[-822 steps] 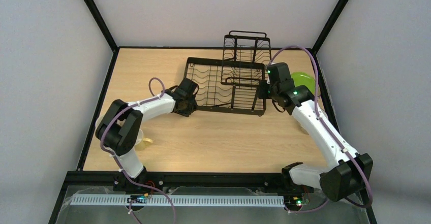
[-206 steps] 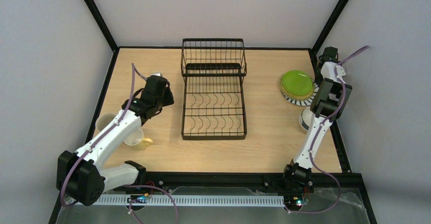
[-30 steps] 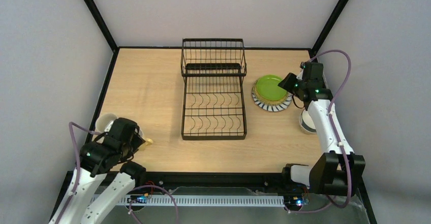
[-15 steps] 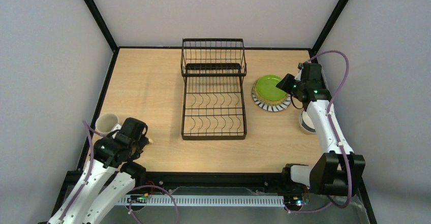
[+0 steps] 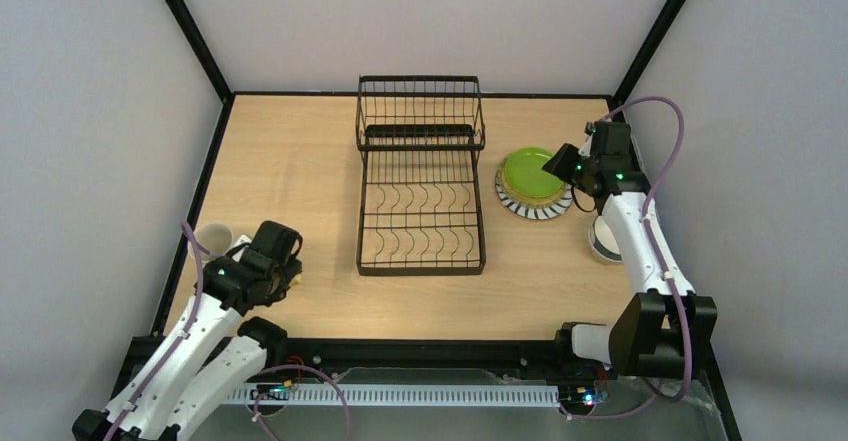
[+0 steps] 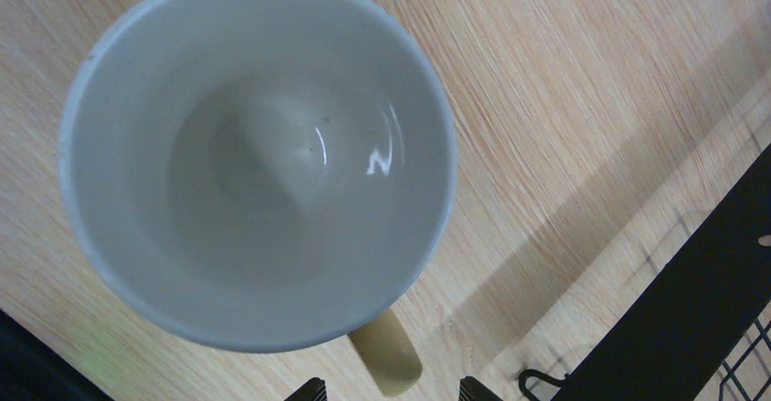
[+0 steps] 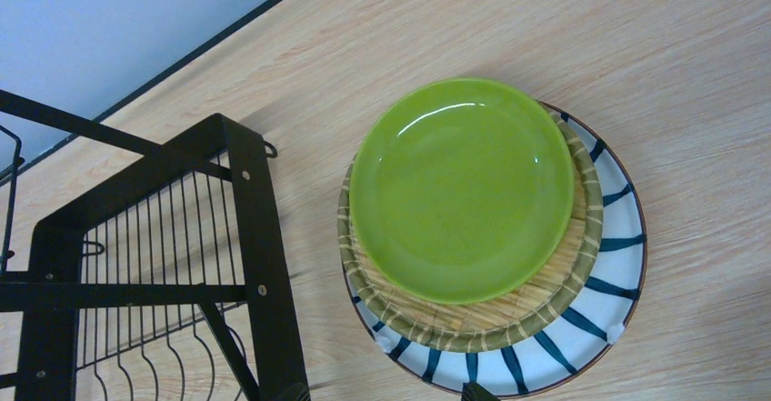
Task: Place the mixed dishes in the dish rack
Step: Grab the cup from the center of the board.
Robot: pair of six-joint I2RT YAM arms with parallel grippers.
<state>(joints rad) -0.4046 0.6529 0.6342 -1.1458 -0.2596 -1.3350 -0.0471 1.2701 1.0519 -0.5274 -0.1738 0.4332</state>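
The black wire dish rack stands empty mid-table. Right of it lies a stack of plates: lime green plate on a tan plate on a striped-rim plate. My right gripper hangs open above the stack's near-left edge, holding nothing. My left gripper is open directly over a pale yellow mug, with the mug's handle between the fingertips and untouched. A cream mug stands at the table's left edge. Another mug sits partly hidden beside the right arm.
The rack's near-left corner shows in the left wrist view, close to the yellow mug. The rack's black post stands just left of the plate stack. Black frame rails border the table.
My left arm has swung left and back over the yellow mug, uncovering the cream mug at the left edge. The right arm has also shifted. The left gripper has opened; the right stayed open.
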